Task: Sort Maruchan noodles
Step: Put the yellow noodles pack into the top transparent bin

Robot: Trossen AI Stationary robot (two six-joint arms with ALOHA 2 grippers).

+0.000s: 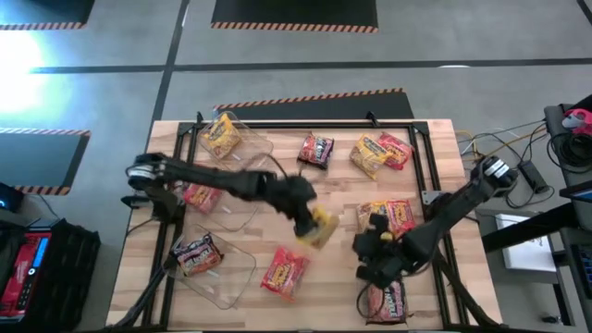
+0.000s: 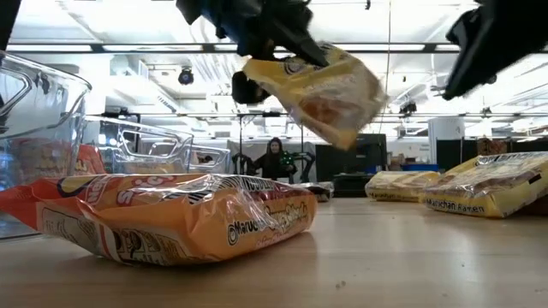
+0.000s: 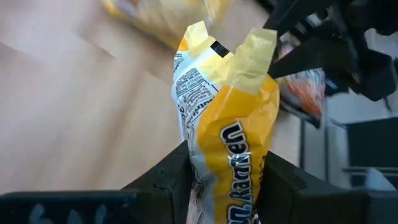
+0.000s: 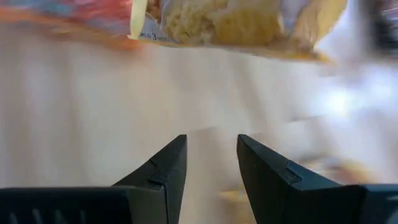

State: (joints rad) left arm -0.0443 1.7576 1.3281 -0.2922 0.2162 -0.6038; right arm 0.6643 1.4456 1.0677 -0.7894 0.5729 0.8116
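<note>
My left gripper [image 1: 310,222] is over the middle of the table, shut on a yellow Maruchan noodle packet [image 1: 322,228], which the low view shows in the air [image 2: 325,90]. To its right, my right gripper [image 1: 373,252] stands open above the wood, with nothing between its fingers [image 4: 211,142]. Other packets lie flat on the table: a red one [image 1: 285,270], a dark-red one [image 1: 316,150], a yellow one [image 1: 370,154] beside a red one [image 1: 396,150], and a yellow-and-red pair [image 1: 390,215]. My left gripper pinches the yellow packet between its two fingers, near the packet's edge [image 3: 227,168], where the wrapper is squeezed narrow. The fingers slant down from the table's left. The packet's free end [image 3: 211,50] sticks out past them. The packet hangs tilted, clear of the table.
Three clear bins stand at the left: the far one [image 1: 252,139] holds a yellow packet, the middle one [image 1: 231,208] a red one, the near one [image 1: 227,277] a dark one. One more packet [image 1: 388,298] lies by the near edge under my right arm.
</note>
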